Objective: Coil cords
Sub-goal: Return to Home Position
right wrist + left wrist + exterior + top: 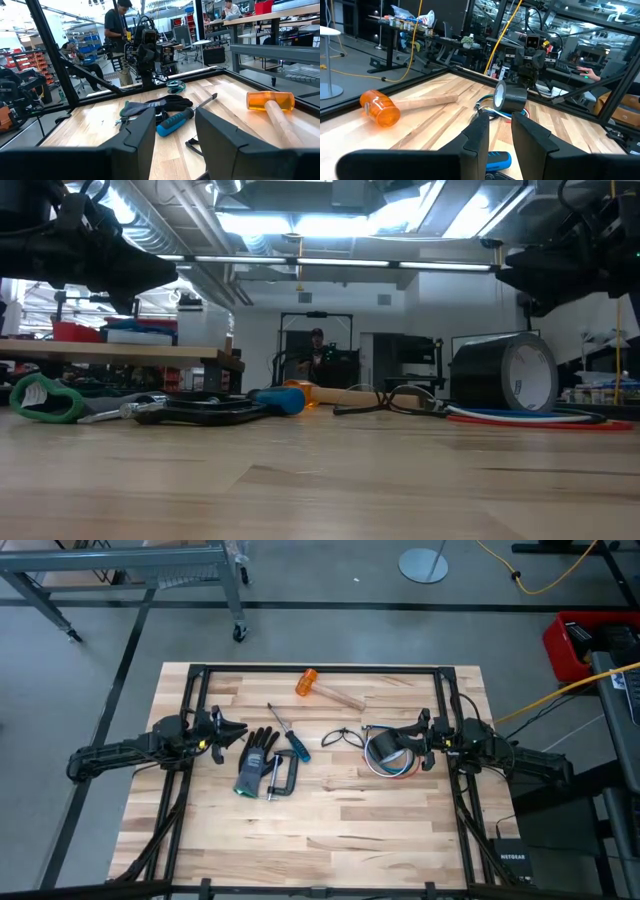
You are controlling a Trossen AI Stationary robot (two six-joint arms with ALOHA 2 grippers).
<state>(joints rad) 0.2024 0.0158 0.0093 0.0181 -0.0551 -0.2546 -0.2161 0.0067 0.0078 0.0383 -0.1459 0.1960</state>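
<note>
At the table's sides, left gripper and right gripper hover empty, fingers slightly apart, likely homed, cords looped by tape roll.

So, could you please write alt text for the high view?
From above: a wooden table, with a tape roll by coiled red, white and blue wires, close to the right arm. The left arm hangs opposite, both jaws open and empty; glasses, a screwdriver, gloves, a clamp and an orange hammer lie between.
</note>
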